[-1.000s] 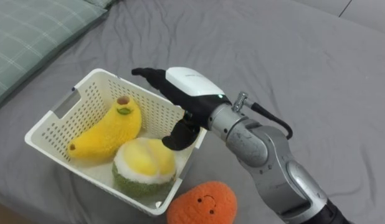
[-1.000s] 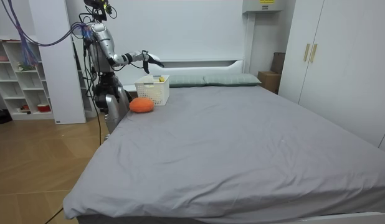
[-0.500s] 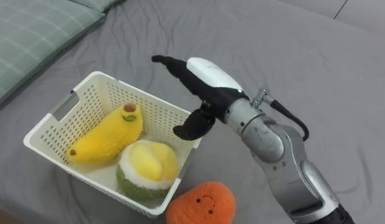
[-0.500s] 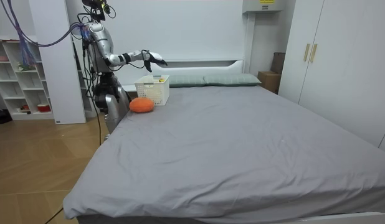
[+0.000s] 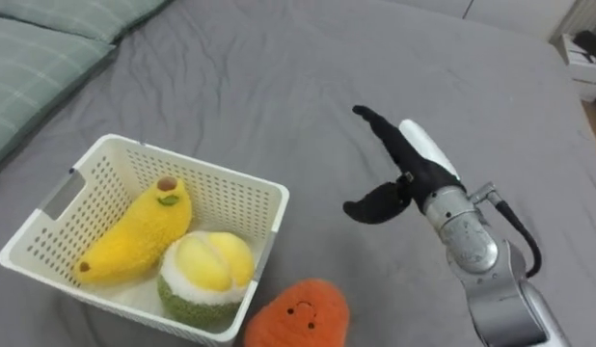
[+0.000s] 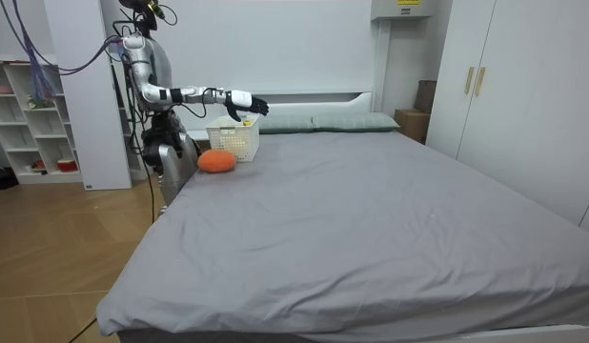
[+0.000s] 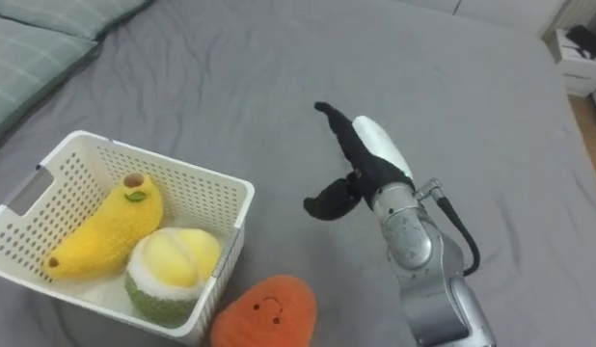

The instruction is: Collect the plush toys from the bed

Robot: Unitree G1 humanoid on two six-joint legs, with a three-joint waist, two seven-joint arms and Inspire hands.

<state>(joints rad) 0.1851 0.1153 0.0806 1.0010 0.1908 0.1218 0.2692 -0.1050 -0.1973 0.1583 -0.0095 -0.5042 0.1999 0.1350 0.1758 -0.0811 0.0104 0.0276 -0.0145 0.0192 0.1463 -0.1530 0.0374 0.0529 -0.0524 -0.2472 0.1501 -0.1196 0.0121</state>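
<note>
A white perforated basket point(image 5: 230, 193) point(image 7: 197, 183) point(image 6: 234, 139) sits on the grey bed and holds a yellow plush banana point(image 5: 134, 231) point(image 7: 103, 227) and a green-and-yellow plush fruit point(image 5: 203, 275) point(image 7: 172, 271). An orange plush toy with a smiling face point(image 5: 298, 314) point(image 7: 265, 311) point(image 6: 216, 160) lies on the sheet just in front of the basket's near right corner. My right hand point(image 5: 406, 172) point(image 7: 361, 166) point(image 6: 248, 103) hovers open above the bare sheet to the right of the basket, fingers straight, thumb hanging down, holding nothing.
A green checked pillow point(image 5: 33, 72) lies at the far left beyond the basket. Bare grey sheet point(image 5: 308, 87) stretches ahead and to the right. In the room view I stand at the bed's head corner beside white shelves point(image 6: 28, 119).
My right hand has swung from over the basket's right rim out to the right, above the bare sheet. The head camera has shifted right as well.
</note>
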